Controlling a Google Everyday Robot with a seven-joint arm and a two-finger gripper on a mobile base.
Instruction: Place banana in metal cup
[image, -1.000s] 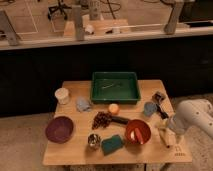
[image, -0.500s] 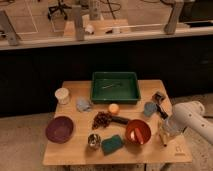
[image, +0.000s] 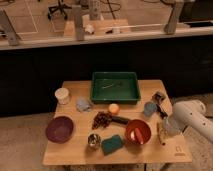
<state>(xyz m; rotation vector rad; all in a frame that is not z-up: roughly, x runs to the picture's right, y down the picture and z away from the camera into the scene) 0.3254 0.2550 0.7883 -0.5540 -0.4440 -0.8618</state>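
The metal cup (image: 93, 141) stands small and shiny near the table's front edge, left of a teal sponge (image: 112, 144). A pale yellow streak at my gripper looks like the banana (image: 137, 133), though I cannot be sure. My gripper (image: 162, 132) hangs low over the table's right front part, just right of the red bowl, on the white arm (image: 192, 117) that comes in from the right. It is well to the right of the metal cup.
A green tray (image: 115, 95) sits at the back middle. A white cup (image: 62, 95), a grey-blue crumpled thing (image: 83, 104), an orange (image: 114, 108), dark grapes (image: 102, 120), a purple bowl (image: 59, 129) and a grey-blue cup (image: 149, 108) stand on the wooden table (image: 75, 152).
The arm and gripper have shifted only slightly by the red bowl. Nothing on the table has moved.
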